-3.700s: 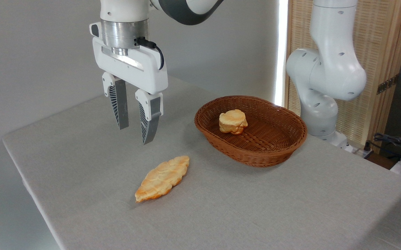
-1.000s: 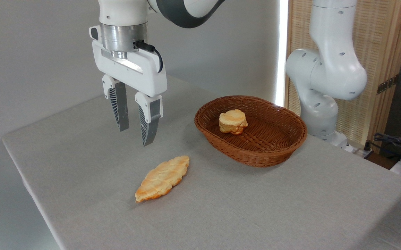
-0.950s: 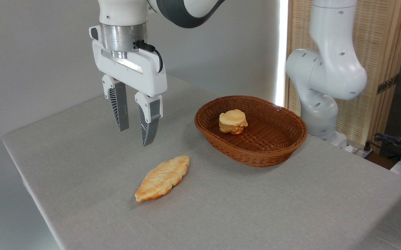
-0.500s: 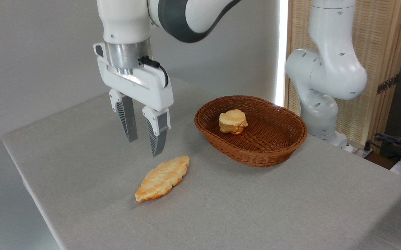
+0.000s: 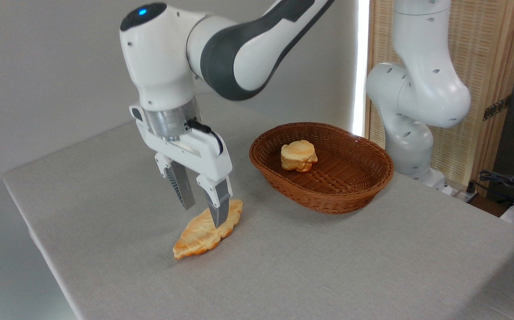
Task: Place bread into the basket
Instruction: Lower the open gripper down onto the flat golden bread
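Bench (image 5: 106,186): grey cloth surface filling the lower frame. It carries the basket and the bread.
Arm: 0.5 s ago the wrist stood higher and a little further left in the frame. It has now dropped toward frame centre-left, and the blue-lit joint has come into view at upper left.
Basket (image 5: 375,178): oval brown wicker, right of centre, unmoved. It holds 1 small round bun (image 5: 299,155). That bun is not the piece to be moved.
Gripper (image 5: 203,215): the 2 fingers are apart, with nothing held between them. The fingertips have descended from clear air above the bench to the level of the bread. The near finger overlaps the upper half of the bread in this view. The far finger sits just behind its left edge.
Bread (image 5: 199,235): long scored pastry lying flat on the bench, lower centre-left, in the same place and pose as in the earlier pictures. It is well apart from the basket.
Contact: cannot be told from this view.
Task meaning: judged to be the end of the approach. Grasp, lift and transfer to the basket are all outstanding.
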